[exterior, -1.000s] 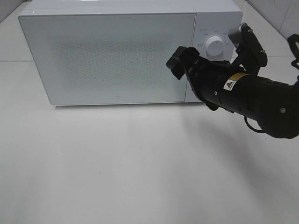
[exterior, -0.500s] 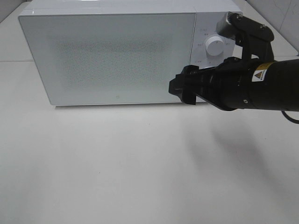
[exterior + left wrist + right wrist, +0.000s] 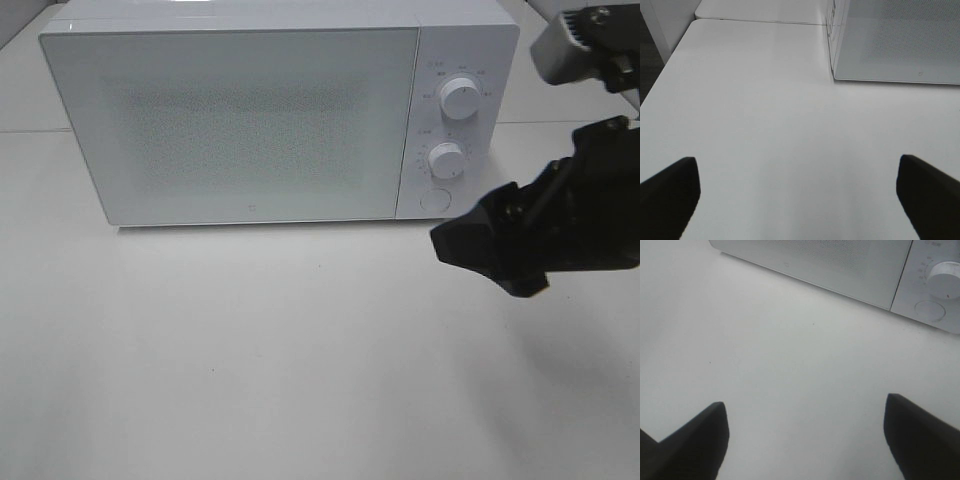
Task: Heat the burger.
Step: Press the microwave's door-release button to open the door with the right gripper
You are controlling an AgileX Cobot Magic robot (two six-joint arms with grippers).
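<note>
White worktop (image 3: 250, 350) carrying a closed white microwave (image 3: 240, 120), with two dials (image 3: 458, 98) and a round button (image 3: 435, 199) on its right side. Right tool (image 3: 805, 440) hovers in front of these controls, released and grasping nothing. Left tool (image 3: 797, 200), likewise spread wide and unloaded, hangs over the worktop off the microwave's left front corner; burger hidden from every view.

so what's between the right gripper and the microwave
Nothing but bare white table between the right gripper and the microwave; the right wrist view shows it.
</note>
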